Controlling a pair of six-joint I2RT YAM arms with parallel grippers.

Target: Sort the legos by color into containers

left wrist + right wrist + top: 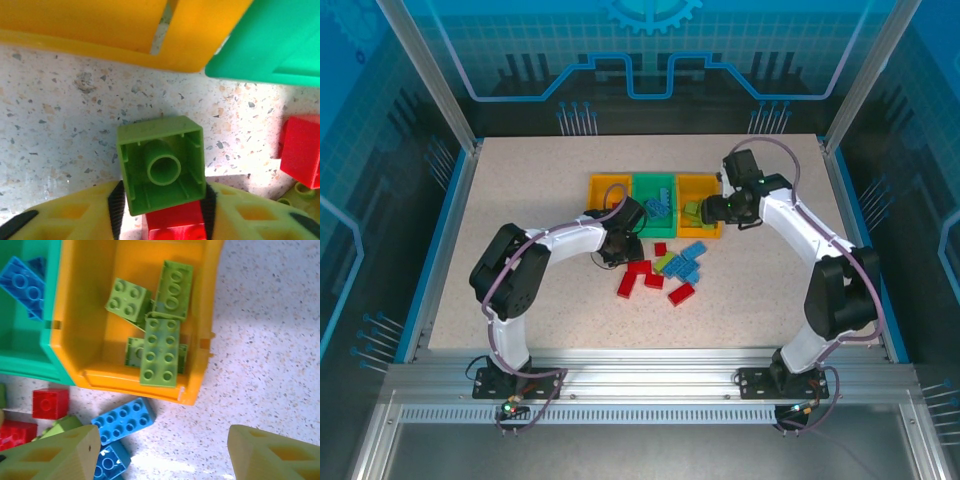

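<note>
Step in hand: pick-up. The left tool [161,210] is clamped on a light green lego [161,170], which lies underside up on the counter [65,125] near the containers. The right tool [160,455] stands apart and empty above the yellow container [90,315] that holds green legos. The next move calls for a clean lift and a carry to that container.

A red brick [172,227] lies half hidden by the green brick [161,170], cut by the bottom edge; a second red brick [301,150] is cropped at right.
</note>
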